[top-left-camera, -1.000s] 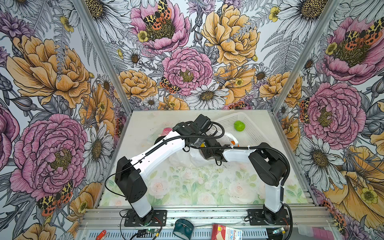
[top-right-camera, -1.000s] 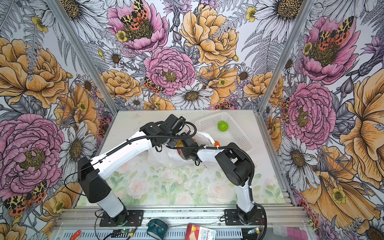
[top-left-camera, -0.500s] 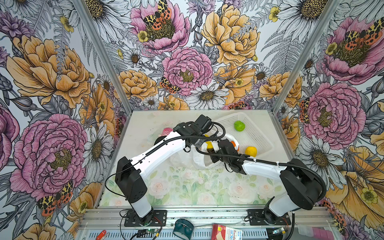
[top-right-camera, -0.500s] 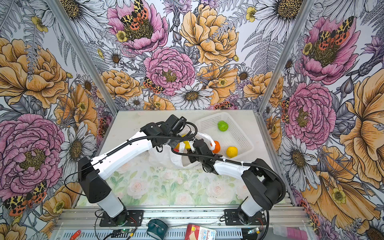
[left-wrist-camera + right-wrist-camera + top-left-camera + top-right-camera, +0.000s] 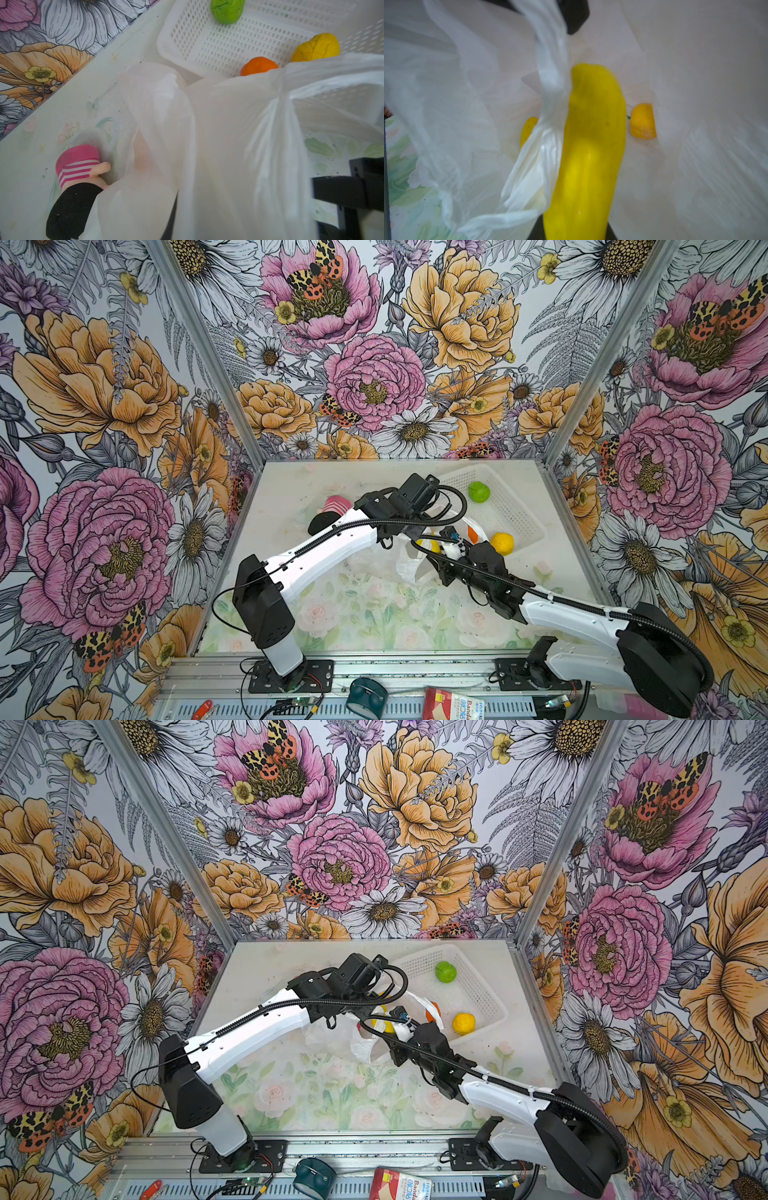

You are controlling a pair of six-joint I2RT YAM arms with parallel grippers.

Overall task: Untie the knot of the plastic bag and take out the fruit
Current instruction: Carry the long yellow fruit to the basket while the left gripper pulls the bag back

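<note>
The plastic bag (image 5: 409, 562) lies crumpled mid-table with its mouth gaping; no knot shows. My left gripper (image 5: 430, 522) is shut on the bag's upper film and holds it raised; in the left wrist view the bag (image 5: 228, 145) drapes over the jaws. My right gripper (image 5: 575, 228) reaches into the mouth, shut on a long yellow fruit (image 5: 591, 145), also seen in both top views (image 5: 430, 543) (image 5: 384, 1023). Deeper in the bag lie a small orange-yellow fruit (image 5: 643, 121) and a half-hidden yellow one (image 5: 528, 128).
A white perforated basket (image 5: 515, 510) at the back right holds a green fruit (image 5: 478, 492), a yellow fruit (image 5: 502, 543) and an orange fruit (image 5: 258, 65). A pink-striped doll with a black part (image 5: 332, 506) lies left of the bag. Patterned walls enclose the table.
The right arm swung its elbow out to the right and its hand rose and drew back a little; its jaws narrowed onto the long yellow fruit. The left arm shifted a little to the right, holding the bag.
</note>
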